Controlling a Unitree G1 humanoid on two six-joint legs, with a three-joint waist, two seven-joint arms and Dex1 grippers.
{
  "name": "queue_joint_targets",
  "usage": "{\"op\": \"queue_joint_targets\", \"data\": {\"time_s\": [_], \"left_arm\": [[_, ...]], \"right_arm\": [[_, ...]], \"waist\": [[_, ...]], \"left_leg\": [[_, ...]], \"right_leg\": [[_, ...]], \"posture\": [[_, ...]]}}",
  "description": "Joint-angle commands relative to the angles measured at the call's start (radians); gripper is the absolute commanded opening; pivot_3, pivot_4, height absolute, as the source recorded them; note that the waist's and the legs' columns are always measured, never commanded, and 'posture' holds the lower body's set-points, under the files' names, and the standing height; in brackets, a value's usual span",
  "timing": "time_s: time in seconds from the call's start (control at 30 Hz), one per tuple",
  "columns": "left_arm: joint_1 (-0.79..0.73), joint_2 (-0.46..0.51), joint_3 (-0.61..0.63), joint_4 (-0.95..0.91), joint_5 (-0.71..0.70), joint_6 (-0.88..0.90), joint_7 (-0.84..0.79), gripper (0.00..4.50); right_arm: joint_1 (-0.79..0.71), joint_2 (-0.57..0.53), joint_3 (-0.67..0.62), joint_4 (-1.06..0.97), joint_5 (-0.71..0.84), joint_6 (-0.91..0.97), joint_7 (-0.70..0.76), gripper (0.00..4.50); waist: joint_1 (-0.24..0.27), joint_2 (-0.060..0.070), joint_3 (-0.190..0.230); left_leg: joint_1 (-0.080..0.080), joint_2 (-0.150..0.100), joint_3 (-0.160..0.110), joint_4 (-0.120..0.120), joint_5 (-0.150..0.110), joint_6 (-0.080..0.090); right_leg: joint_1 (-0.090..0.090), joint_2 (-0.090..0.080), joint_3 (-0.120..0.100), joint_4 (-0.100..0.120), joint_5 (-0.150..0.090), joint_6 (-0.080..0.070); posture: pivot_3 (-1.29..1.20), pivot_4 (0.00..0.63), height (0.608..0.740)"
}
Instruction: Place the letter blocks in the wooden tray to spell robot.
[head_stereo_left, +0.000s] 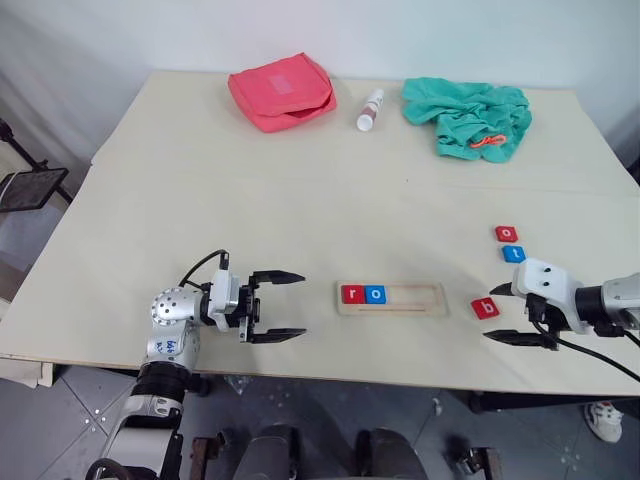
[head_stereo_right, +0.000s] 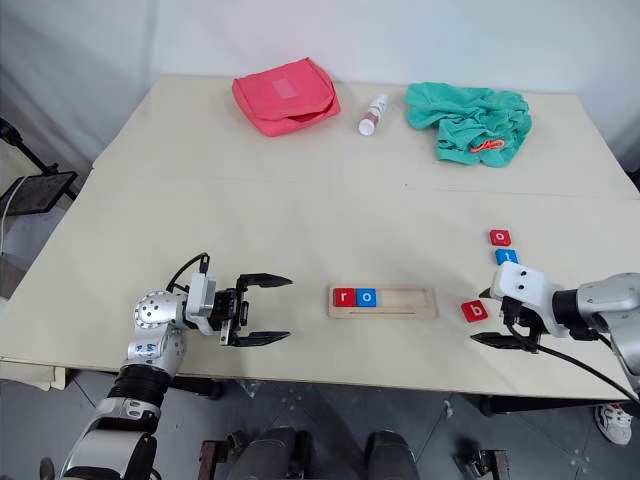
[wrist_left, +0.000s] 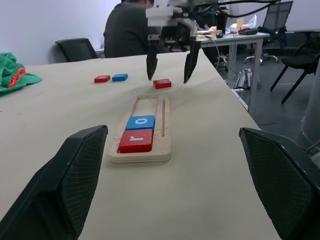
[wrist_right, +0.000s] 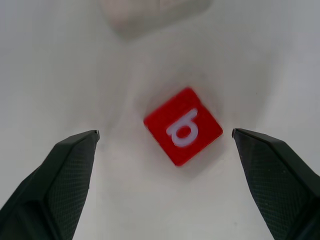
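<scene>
Wooden tray (head_stereo_left: 392, 299) sat near table's front edge, red r block (head_stereo_left: 352, 294) and blue o block (head_stereo_left: 375, 294) in its left end. Red b block (wrist_right: 183, 126) lay flat on table right of tray, between wide-open fingers of right gripper (head_stereo_left: 510, 313), not gripped. Red o block (head_stereo_left: 507, 234) and blue t block (head_stereo_left: 512, 254) lay just behind. Left gripper (head_stereo_left: 277, 305) wide open, empty, left of tray.

Beige table (head_stereo_left: 300, 200), grey tiled floor (head_stereo_left: 60, 400)

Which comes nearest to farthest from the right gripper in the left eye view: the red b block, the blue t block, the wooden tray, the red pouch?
From the right gripper:
1. red b block, lying between its open fingers.
2. blue t block, just beyond it on the table.
3. wooden tray, toward the table's middle.
4. red pouch, at the far edge, left.
</scene>
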Motion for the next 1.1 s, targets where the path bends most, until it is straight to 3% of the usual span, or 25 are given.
{"op": "queue_joint_targets", "data": {"time_s": [0.03,0.2,0.23,0.3,0.53,0.63,0.83,0.97,1.1], "left_arm": [[0.021,0.007,0.006,-0.048,-0.010,0.001,0.019,4.50],[0.042,0.011,0.005,-0.072,-0.011,0.003,0.034,4.50],[0.048,0.012,0.005,-0.079,-0.011,0.003,0.039,4.50],[0.057,0.013,0.004,-0.088,-0.010,0.002,0.046,4.50],[0.057,0.013,0.002,-0.087,-0.009,-0.001,0.059,4.50],[0.058,0.012,0.001,-0.086,-0.010,-0.004,0.058,4.50],[0.055,0.013,-0.002,-0.068,-0.010,-0.011,0.040,4.50],[0.045,0.017,-0.002,-0.049,-0.009,-0.015,0.021,4.50],[0.022,0.018,-0.001,-0.016,-0.002,-0.025,0.008,4.50]], "right_arm": [[-0.086,0.027,0.036,0.108,-0.042,-0.106,0.067,4.46],[-0.136,0.070,0.056,0.180,-0.059,-0.155,0.107,4.46],[-0.141,0.079,0.060,0.188,-0.062,-0.151,0.109,4.29],[-0.146,0.088,0.066,0.200,-0.073,-0.172,0.120,3.83],[-0.144,0.087,0.045,0.180,-0.067,-0.144,0.117,1.52],[-0.141,0.071,0.021,0.121,-0.044,-0.087,0.117,1.47],[-0.185,0.054,-0.009,-0.121,0.032,0.198,0.122,1.47],[-0.251,0.072,0.047,-0.243,0.031,0.356,0.119,1.47],[-0.307,0.128,0.127,-0.276,-0.010,0.395,0.098,1.47]], "waist": [[0.000,0.000,0.000],[0.000,0.000,0.000],[0.000,0.000,0.000],[-0.001,0.000,0.000],[-0.001,-0.001,0.000],[-0.001,-0.001,0.000],[0.001,0.000,0.000],[0.001,0.000,0.000],[0.001,0.000,0.000]], "left_leg": [[0.000,0.000,0.000,0.000,0.000,0.000],[0.000,0.001,0.000,0.000,0.000,0.000],[0.000,0.001,0.000,0.000,0.000,0.000],[0.000,0.001,0.000,0.000,0.000,0.000],[0.000,0.002,0.000,0.003,0.000,0.000],[0.000,0.002,0.000,0.004,0.000,0.000],[0.000,0.002,0.000,0.003,0.000,0.000],[-0.001,0.002,-0.001,0.003,0.000,0.000],[-0.001,0.001,-0.002,0.003,0.000,0.000]], "right_leg": [[0.000,0.000,0.000,0.000,0.000,0.000],[0.000,0.000,-0.001,0.000,0.000,0.000],[0.000,0.000,-0.001,0.000,0.000,0.000],[0.000,0.000,-0.001,0.000,0.000,0.000],[0.002,0.001,-0.001,0.000,0.000,0.000],[0.002,0.001,-0.001,0.000,0.000,0.000],[0.000,0.001,0.000,0.001,0.000,0.000],[0.000,0.000,0.000,0.000,0.000,0.000],[0.000,0.000,0.002,0.000,0.000,0.000]], "posture": [[0.00,0.150,0.740],[0.00,0.150,0.740],[0.00,0.150,0.740],[0.00,0.150,0.740],[0.00,0.150,0.740],[0.00,0.150,0.740],[0.00,0.150,0.740],[0.00,0.150,0.740],[0.00,0.150,0.740]]}}
